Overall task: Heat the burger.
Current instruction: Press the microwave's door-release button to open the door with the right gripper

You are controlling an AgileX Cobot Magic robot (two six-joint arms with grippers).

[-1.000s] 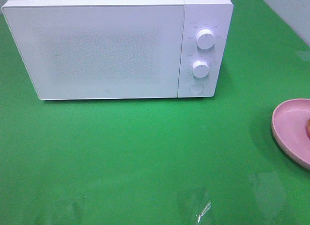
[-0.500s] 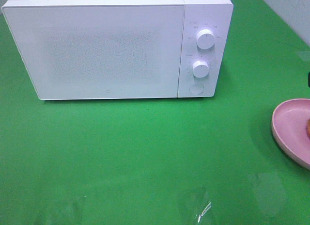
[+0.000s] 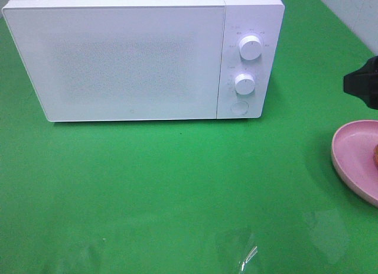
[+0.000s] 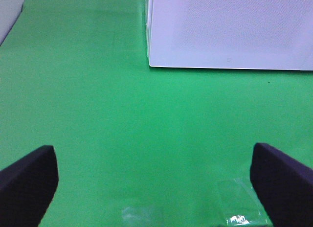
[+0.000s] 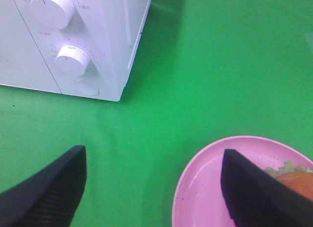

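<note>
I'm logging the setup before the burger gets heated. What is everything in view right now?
microwave: one, white, door shut, at the back
knobs: two, white, stacked on the microwave's right panel
button: one, white, round, below the knobs
plate: one, pink, at the right edge of the exterior view
burger: one, orange-brown bun with green lettuce, on the plate, mostly cut off
tablecloth: one, green, under everything
left claw: one, black, open, over bare cloth in front of the microwave
right claw: one, black, open, above the plate's edge

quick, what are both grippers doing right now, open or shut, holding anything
left gripper: open, holding nothing
right gripper: open, holding nothing
</note>
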